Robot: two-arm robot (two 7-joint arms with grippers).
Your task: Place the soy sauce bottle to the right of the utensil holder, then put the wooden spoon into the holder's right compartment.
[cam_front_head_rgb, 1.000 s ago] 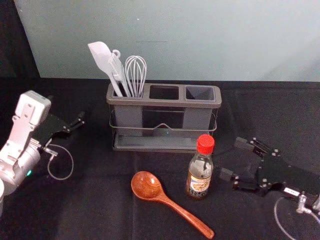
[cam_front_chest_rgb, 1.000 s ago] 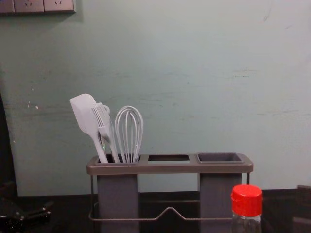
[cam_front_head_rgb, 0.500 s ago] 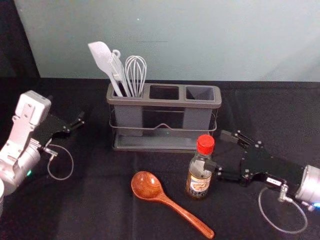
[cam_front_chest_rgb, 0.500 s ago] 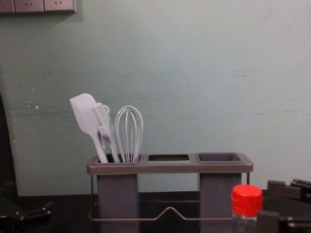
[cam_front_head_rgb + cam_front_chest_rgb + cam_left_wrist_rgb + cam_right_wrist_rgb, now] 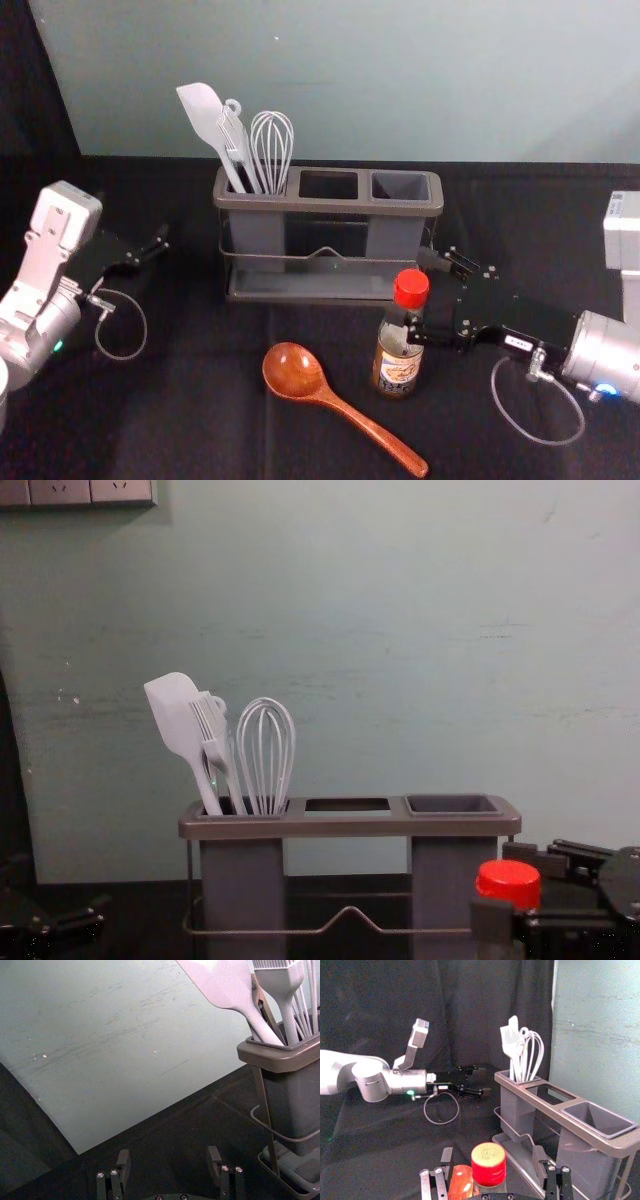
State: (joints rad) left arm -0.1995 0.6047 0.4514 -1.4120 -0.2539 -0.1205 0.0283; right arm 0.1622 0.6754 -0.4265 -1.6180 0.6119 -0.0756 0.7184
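Soy sauce bottle (image 5: 398,368), upright on the table between the spread fingers of the right gripper (image 5: 420,292).
Seen from the head view, the bottle stands at five o'clock from the utensil holder (image 5: 330,207), and the right arm reaches in from four o'clock. The wooden spoon (image 5: 298,372) lies with its bowl at the bottle's eight o'clock. The left gripper (image 5: 150,250) is parked at the holder's nine o'clock, fingers apart.
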